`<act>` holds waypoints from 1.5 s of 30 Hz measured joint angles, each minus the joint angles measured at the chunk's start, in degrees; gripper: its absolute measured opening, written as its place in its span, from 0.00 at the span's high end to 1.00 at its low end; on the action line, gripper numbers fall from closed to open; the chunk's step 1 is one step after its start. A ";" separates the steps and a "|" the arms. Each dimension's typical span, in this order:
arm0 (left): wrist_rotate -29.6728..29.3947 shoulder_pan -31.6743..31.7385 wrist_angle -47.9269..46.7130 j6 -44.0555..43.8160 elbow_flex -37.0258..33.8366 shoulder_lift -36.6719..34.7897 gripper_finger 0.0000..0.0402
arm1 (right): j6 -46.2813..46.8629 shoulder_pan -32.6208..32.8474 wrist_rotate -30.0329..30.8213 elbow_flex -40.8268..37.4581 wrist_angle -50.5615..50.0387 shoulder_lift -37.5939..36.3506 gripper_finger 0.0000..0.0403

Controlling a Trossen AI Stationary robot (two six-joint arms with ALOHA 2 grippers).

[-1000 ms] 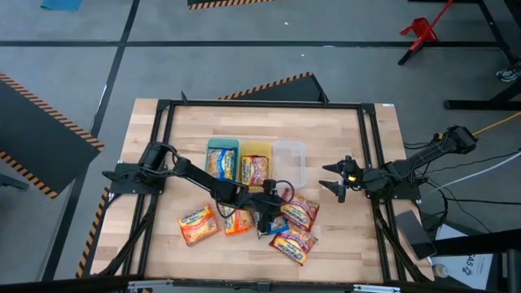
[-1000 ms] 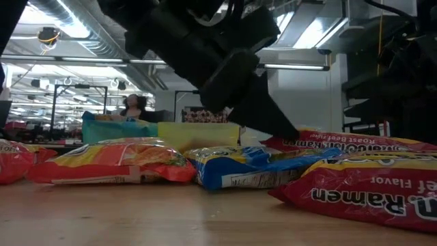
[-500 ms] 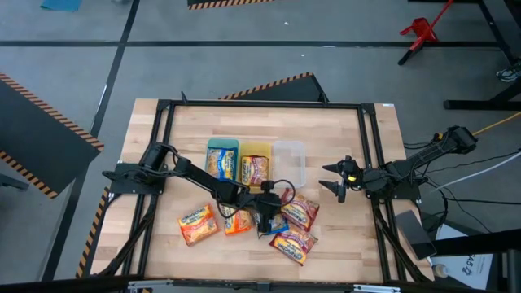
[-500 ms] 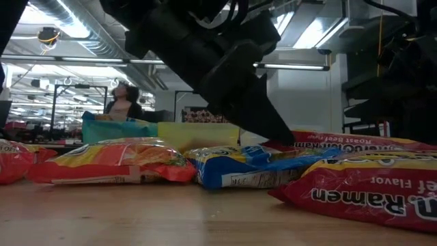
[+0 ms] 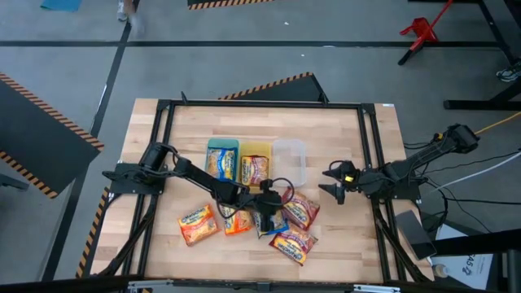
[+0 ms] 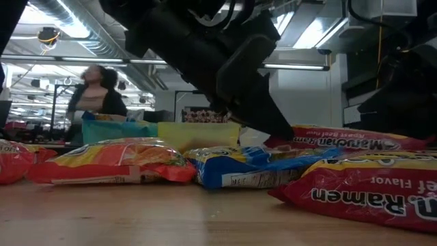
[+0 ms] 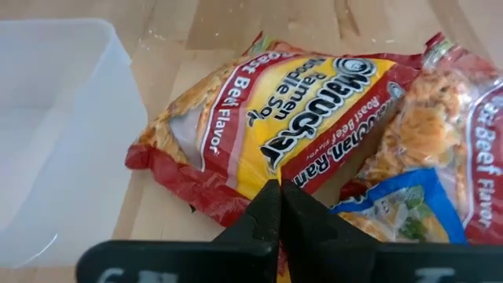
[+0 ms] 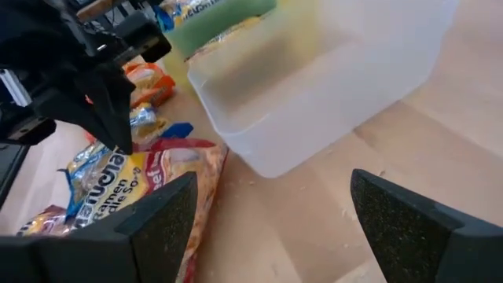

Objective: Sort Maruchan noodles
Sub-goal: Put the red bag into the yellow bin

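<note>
Wooden table point(image 5: 187, 130), seen from above, carries three trays in a row near its middle: a green tray point(image 5: 221, 159) and a yellow tray point(image 5: 256, 163), each with a packet inside, and a clear tray point(image 5: 289, 161). The loose Maruchan noodles point(image 5: 199, 223) lie in a cluster just in front of the trays. The left gripper point(image 5: 267, 218) sits low over the centre of that cluster. The right gripper point(image 5: 334, 183) waits beside the clear tray, apart from the packets.

From table height, an orange packet point(image 6: 116, 162), a blue packet point(image 6: 246, 167) and a red packet point(image 6: 362, 188) lie side by side; a person point(image 6: 95, 99) stands in the room behind.

At the left wrist, the fingers point(image 7: 271, 216) are pressed together at the edge of a red beef packet point(image 7: 291, 126) (whether any plastic is pinched between them cannot be told). A blue packet corner point(image 7: 401, 212) lies beside it.

At the right wrist, the fingers point(image 8: 409, 220) are spread wide, holding nothing, facing the clear tray point(image 8: 314, 86).
</note>
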 joint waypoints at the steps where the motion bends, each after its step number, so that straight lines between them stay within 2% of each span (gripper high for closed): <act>1: -0.01 -0.19 0.45 -0.12 0.00 0.00 1.00 | 0.43 0.00 -0.31 0.00 -0.01 0.18 0.20; 7: 0.00 -1.20 1.14 -1.43 0.71 -0.31 1.00 | 1.95 0.00 -1.38 0.00 -0.04 0.42 0.20; 14: 1.47 -1.89 0.55 0.94 7.85 -0.50 1.00 | 3.04 0.00 -1.36 0.00 -0.11 0.42 0.20; 21: 1.10 -1.98 -10.37 2.09 17.80 -0.52 1.00 | 3.02 0.00 -1.42 0.00 -0.15 0.41 0.20; 28: -5.65 -1.94 -30.35 1.65 29.05 -1.31 1.00 | 2.92 0.00 -2.23 0.00 -0.20 0.40 0.20; 32: -11.47 -1.76 -43.74 -1.78 33.67 -3.33 1.00 | 2.87 0.00 -2.22 0.00 -0.22 0.42 0.20; 40: -27.08 -1.06 -67.23 -19.89 34.64 -11.56 1.00 | 2.83 0.01 -1.82 0.00 -0.24 0.42 0.20; 45: -35.70 0.08 -79.55 -29.05 34.60 -13.58 1.00 | 2.80 0.00 -1.79 0.00 -0.24 0.46 0.20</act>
